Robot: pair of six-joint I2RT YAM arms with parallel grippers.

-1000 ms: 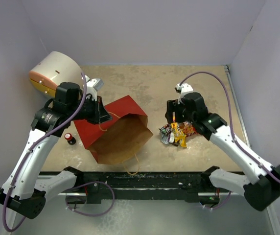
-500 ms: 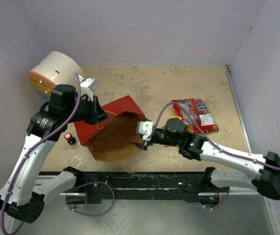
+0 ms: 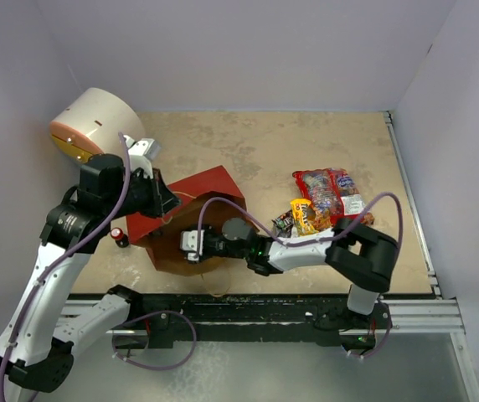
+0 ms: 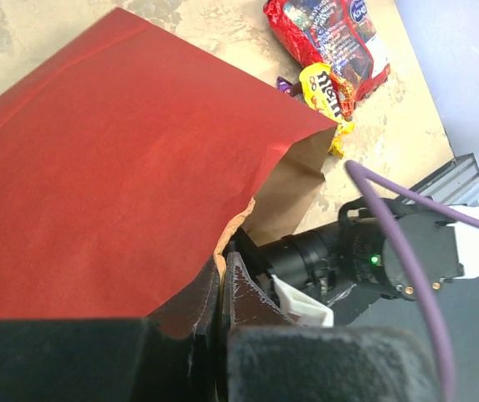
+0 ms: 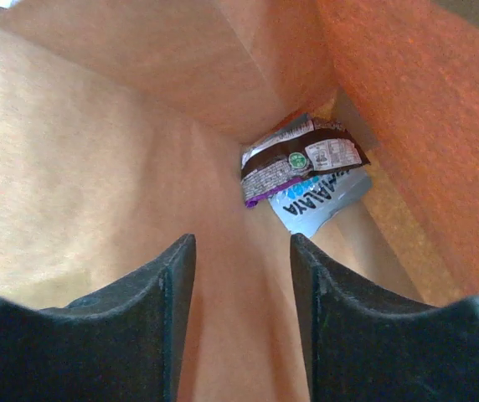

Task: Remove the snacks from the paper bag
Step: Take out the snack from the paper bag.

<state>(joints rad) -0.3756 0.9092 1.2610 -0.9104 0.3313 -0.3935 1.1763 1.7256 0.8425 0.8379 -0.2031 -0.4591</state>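
The paper bag (image 3: 198, 188), red outside and brown kraft inside, lies on its side with its mouth toward the arms. My left gripper (image 3: 168, 207) is shut on its upper handle and holds the mouth up; the left wrist view shows the fingertips (image 4: 238, 285) pinching the tan twisted handle of the bag (image 4: 122, 151). My right gripper (image 3: 187, 245) is inside the mouth. In the right wrist view it (image 5: 241, 251) is open and empty, short of a dark wrapper (image 5: 302, 159) and a silvery-blue wrapper (image 5: 319, 201) at the bag's far end. A red-and-clear bag (image 3: 327, 191), a yellow packet (image 3: 304, 215) and dark wrappers (image 3: 283, 223) lie on the table to the right.
A white drum with an orange-yellow end (image 3: 93, 126) stands at the back left, close behind my left arm. A small red-and-black object (image 3: 119, 235) sits left of the bag. Grey walls close in the left, back and right sides. The black rail (image 3: 248, 306) runs along the near edge.
My right arm has swung from the snack pile at the right over to the bag and reached into its mouth. The left gripper keeps hold of the handle, shifted slightly.
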